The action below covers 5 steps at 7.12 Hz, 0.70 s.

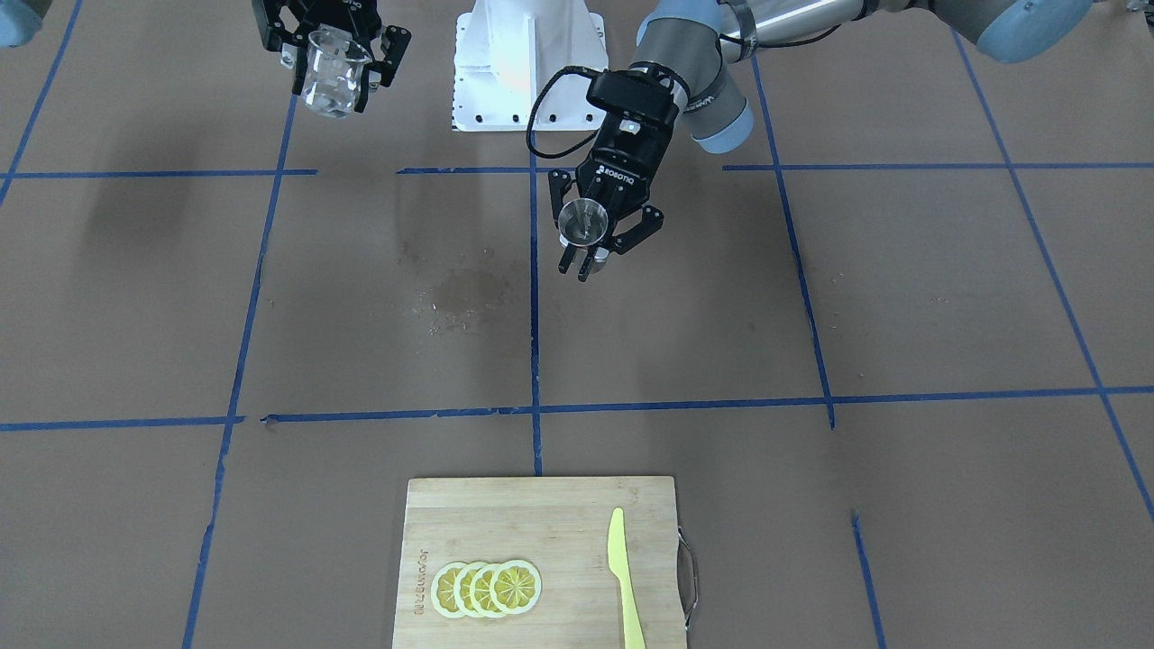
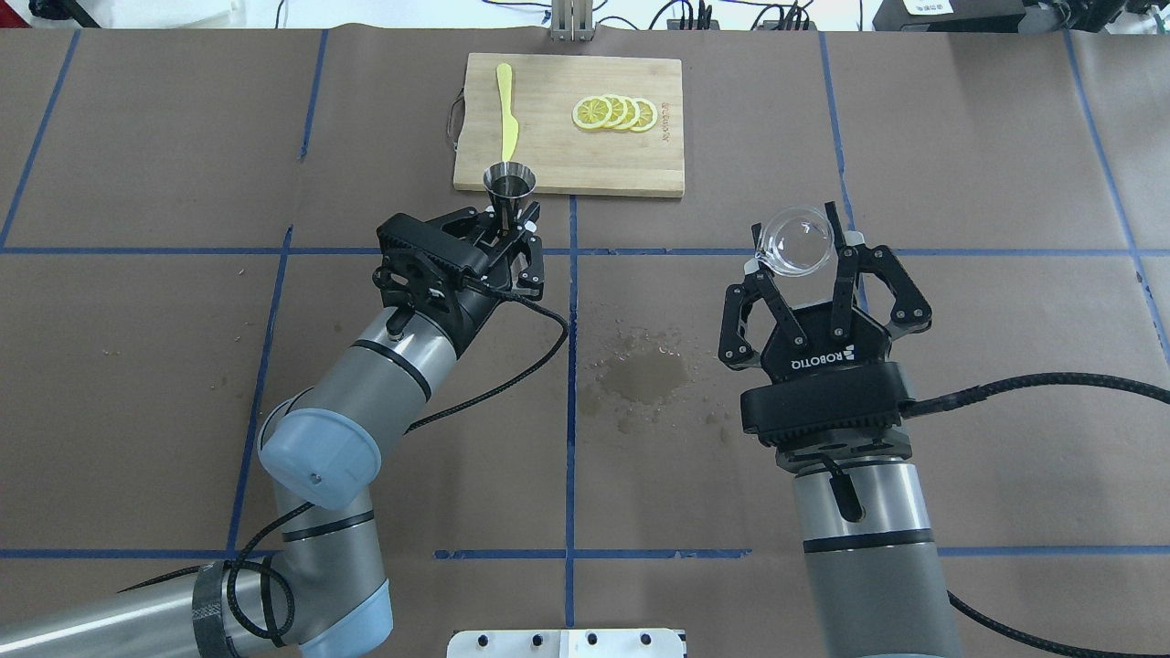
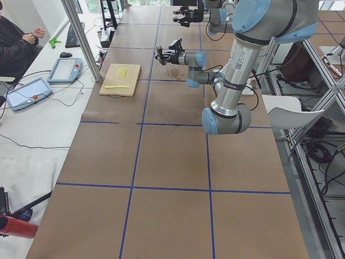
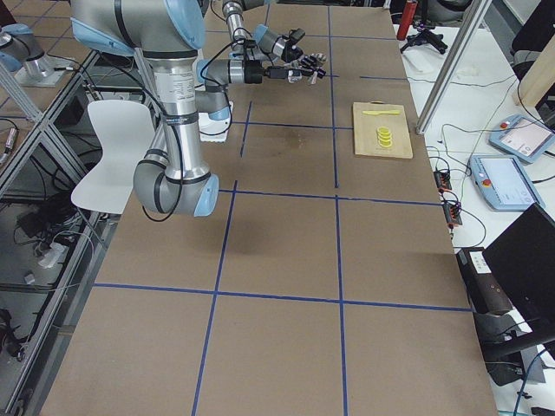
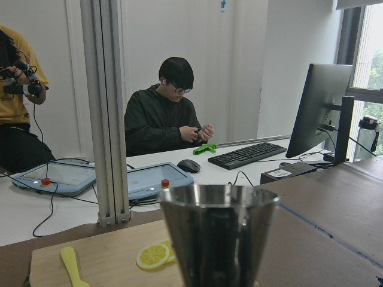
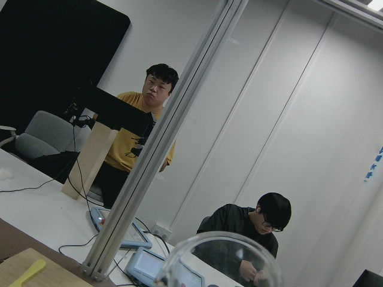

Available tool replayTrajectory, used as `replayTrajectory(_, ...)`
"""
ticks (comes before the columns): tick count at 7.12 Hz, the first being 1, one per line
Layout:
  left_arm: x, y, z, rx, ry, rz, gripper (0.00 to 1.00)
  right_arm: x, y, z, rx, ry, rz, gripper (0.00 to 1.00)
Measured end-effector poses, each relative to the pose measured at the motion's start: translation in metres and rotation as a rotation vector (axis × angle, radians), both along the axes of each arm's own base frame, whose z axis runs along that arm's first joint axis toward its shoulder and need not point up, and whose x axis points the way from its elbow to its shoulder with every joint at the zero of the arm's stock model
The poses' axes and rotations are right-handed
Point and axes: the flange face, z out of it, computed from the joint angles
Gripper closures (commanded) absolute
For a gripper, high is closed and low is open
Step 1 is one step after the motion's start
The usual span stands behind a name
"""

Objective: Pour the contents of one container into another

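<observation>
My right gripper [image 2: 798, 242] is shut on the small clear glass cup [image 2: 797, 239] and holds it in the air with its mouth upward; the cup [image 1: 330, 63] shows high at the upper left of the front-facing view, and its rim [image 6: 222, 258] fills the bottom of the right wrist view. My left gripper [image 2: 505, 222] is shut on the waist of the steel hourglass jigger [image 2: 509, 185], upright above the table near the centre line. The jigger [image 1: 582, 223] hangs in that gripper [image 1: 590, 245], and its top cone [image 5: 218, 233] looms close. The two vessels are well apart.
A wooden cutting board [image 2: 548, 155] lies across the table with lemon slices [image 2: 614, 113] and a yellow plastic knife [image 2: 505, 110] on it. A wet stain [image 2: 644, 375] marks the paper between the arms. Operators sit beyond the far edge.
</observation>
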Motion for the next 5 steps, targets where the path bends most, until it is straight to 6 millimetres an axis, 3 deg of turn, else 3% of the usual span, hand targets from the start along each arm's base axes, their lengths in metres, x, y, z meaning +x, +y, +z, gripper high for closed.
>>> replayTrajectory(3,-0.007,-0.006,0.009,0.002,-0.013,-0.007,1.00,-0.003,-0.002,0.008,0.011,-0.018,-0.042,1.00)
replayTrajectory(5,-0.013,-0.007,0.018,0.005,-0.029,-0.003,1.00,-0.003,-0.032,0.018,0.011,0.149,-0.048,1.00)
